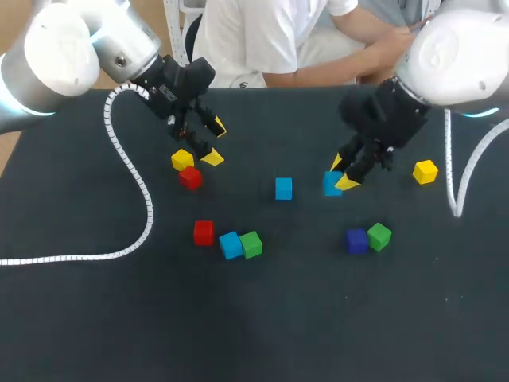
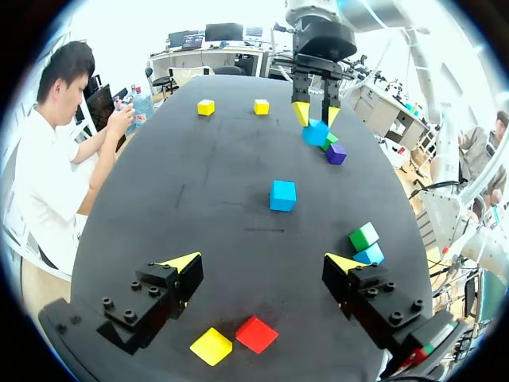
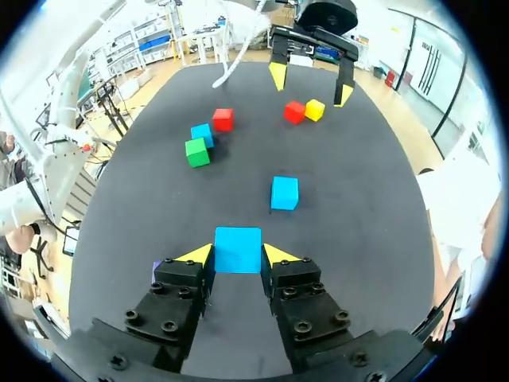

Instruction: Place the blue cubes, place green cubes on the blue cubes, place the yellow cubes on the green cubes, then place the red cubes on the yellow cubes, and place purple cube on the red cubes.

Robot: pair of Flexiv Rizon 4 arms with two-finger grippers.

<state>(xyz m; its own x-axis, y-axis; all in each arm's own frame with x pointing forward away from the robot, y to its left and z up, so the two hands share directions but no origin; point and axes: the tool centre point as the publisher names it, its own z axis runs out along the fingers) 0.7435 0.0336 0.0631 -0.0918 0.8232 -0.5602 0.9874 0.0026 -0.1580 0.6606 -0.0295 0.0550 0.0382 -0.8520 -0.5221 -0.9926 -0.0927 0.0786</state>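
My right gripper is shut on a blue cube, held low over the table right of centre. The same cube shows between its yellow tips in the left wrist view. A second blue cube lies just left of it. My left gripper hangs open at the back left, with a yellow cube and a red cube beside and under it. A third blue cube touches a green cube, with a red cube next to them.
A purple cube and a green cube sit together at the front right. Another yellow cube lies at the far right. A white coiled cable trails over the table's left side.
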